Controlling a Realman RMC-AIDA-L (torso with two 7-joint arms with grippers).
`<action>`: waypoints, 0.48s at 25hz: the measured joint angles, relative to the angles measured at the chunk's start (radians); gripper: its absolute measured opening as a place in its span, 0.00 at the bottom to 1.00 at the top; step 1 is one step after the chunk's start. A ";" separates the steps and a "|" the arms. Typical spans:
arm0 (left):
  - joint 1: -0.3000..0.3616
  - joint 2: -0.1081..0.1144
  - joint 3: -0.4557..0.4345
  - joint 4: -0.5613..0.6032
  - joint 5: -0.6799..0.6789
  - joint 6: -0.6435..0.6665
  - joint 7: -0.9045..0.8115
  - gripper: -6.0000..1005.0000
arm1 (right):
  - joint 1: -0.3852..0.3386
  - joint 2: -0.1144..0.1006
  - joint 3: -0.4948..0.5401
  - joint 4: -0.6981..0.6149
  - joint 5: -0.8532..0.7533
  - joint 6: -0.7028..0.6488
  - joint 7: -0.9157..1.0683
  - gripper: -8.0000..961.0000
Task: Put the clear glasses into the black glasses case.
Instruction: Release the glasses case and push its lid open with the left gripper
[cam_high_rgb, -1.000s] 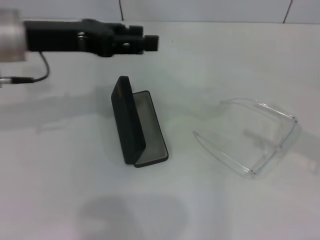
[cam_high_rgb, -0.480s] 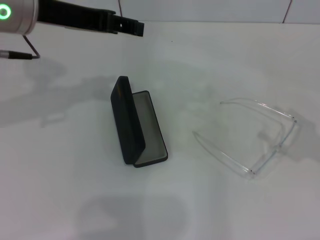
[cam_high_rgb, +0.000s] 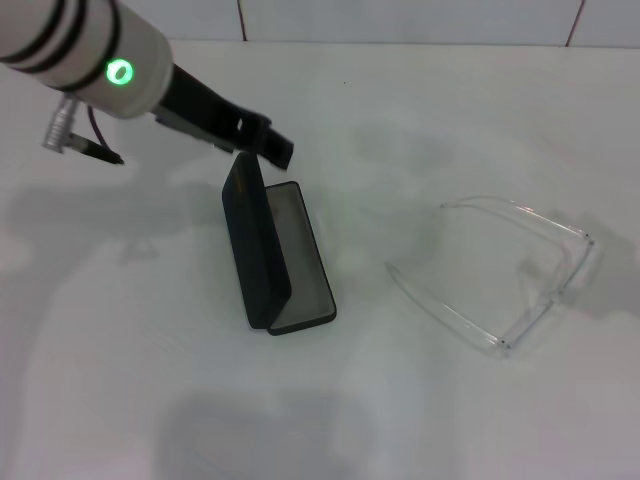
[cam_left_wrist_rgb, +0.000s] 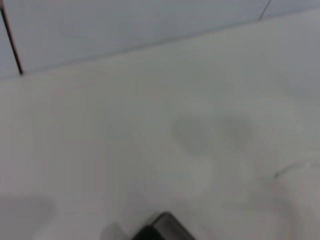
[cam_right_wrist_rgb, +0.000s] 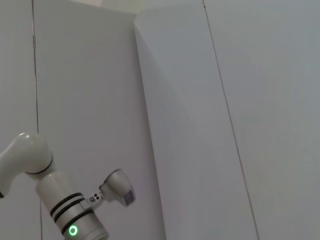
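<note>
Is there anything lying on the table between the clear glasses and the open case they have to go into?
Nothing visible. Bare white table separates the clear glasses from the black glasses case, whose open tray faces them. The left gripper hovers by the raised lid's far end.

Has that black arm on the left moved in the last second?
Yes. The left gripper has swung down from the table's far side to the top edge of the black glasses case, which has stayed put.

Items on white table (cam_high_rgb: 450, 110), head view: 1 black glasses case (cam_high_rgb: 272, 250), open, w/ 1 raised lid and 1 grey-lined tray; 1 pr. clear glasses (cam_high_rgb: 520, 270), w/ 2 thin arms. Robot arms in view: 1, the left arm (cam_high_rgb: 90, 60), w/ 1 green ring light; its gripper count of fingers unclear.
</note>
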 joint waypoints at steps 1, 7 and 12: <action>-0.011 0.000 0.004 -0.023 0.006 0.000 0.000 0.67 | 0.000 -0.002 0.000 0.002 0.000 0.001 -0.004 0.91; -0.080 0.004 0.004 -0.162 0.019 -0.001 -0.001 0.67 | 0.003 -0.006 0.000 0.007 0.000 0.028 -0.012 0.91; -0.102 0.006 0.001 -0.202 0.021 -0.001 -0.001 0.67 | 0.010 -0.003 0.000 0.008 0.001 0.040 -0.016 0.91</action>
